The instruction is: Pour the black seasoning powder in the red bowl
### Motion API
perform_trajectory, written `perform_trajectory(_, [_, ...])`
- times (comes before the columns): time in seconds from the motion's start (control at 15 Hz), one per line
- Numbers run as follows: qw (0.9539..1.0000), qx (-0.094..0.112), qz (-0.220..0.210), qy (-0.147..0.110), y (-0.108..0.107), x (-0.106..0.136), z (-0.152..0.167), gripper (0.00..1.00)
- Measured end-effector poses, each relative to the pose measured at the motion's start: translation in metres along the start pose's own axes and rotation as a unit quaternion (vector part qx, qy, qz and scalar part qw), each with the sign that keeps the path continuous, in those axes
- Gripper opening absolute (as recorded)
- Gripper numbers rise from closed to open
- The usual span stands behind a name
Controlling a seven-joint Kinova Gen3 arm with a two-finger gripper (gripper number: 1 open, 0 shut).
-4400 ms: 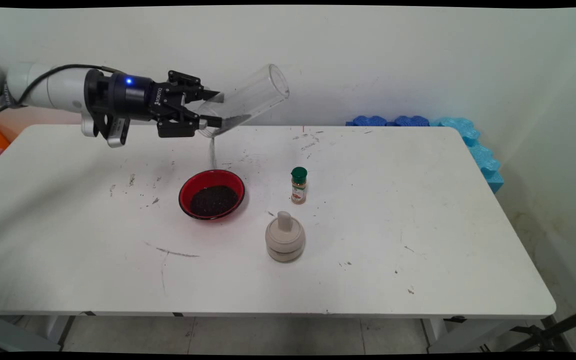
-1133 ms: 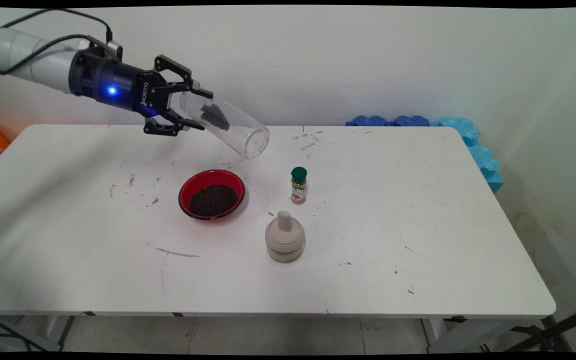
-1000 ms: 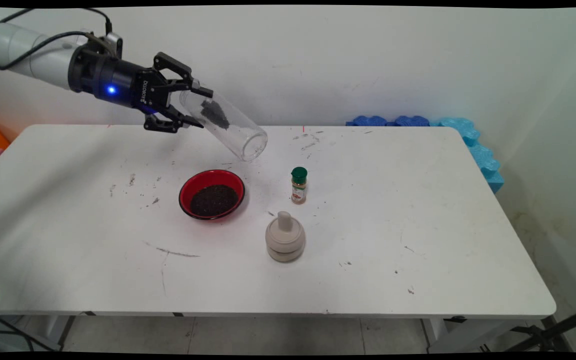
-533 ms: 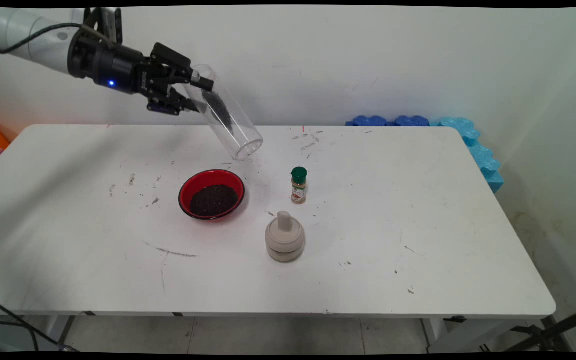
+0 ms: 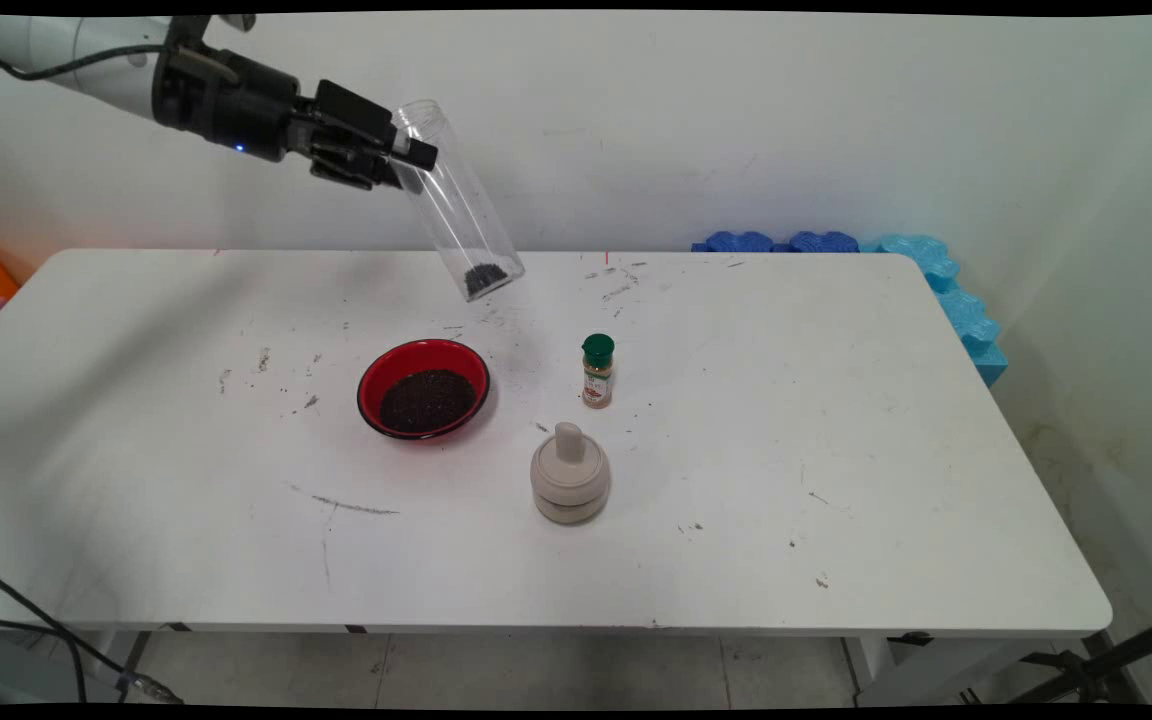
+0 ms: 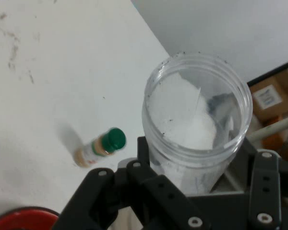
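Presently in the scene, item by item:

Gripper [image 5: 406, 160]: black, two-fingered, high over the table's far left part, entering from the upper left. Its fingers are closed upon the upper part of a clear plastic jar [image 5: 456, 205], near the jar's open mouth.

Jar: held in the air, well above the table [image 5: 836, 420], tilted with its mouth up and to the left and its base down and to the right. A small heap of dark grains [image 5: 481, 280] sits at the base. In the hand view the jar [image 6: 197, 124] shows from the mouth end, its round rim uppermost and the black linkage closed about its wall; the grains cannot be made out there, perhaps hidden by glare.

Red bowl [image 5: 424, 388]: on the table, below and a little left of the jar's base, well apart from it. Holds a layer of dark grains like those in the jar. Only a sliver of its rim [image 6: 24, 219] shows in the hand view, at the bottom left.

Spice bottle [image 5: 597, 371]: small, green cap, brownish contents, upright, right of the bowl. Also seen in the hand view [image 6: 102, 147].

Beige lidded pot [image 5: 570, 486]: squat, with a knob on top, just in front of the spice bottle.

Blue foam pieces [image 5: 936, 280]: along the table's far right edge, against the wall.

Table surface: white, with scattered dark scuffs and specks.
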Motion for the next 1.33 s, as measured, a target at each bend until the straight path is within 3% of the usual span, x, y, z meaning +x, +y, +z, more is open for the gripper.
perform_trajectory(0.13, [0.9981,0.011,0.061,0.001,0.001,0.005,0.003,0.0])
perform_trajectory(0.27, [0.9922,0.026,0.122,0.0,0.001,0.011,0.007,0.0])
perform_trajectory(0.47, [0.9761,0.044,0.213,-0.004,0.003,0.021,0.017,0.0])
perform_trajectory(0.67, [0.9559,0.064,0.286,-0.013,0.002,0.028,0.031,0.0])
perform_trajectory(0.87, [0.939,0.083,0.333,-0.029,-0.003,0.031,0.045,0.0])
perform_trajectory(1.33, [0.9154,0.107,0.384,-0.055,-0.018,0.029,0.07,0.0])
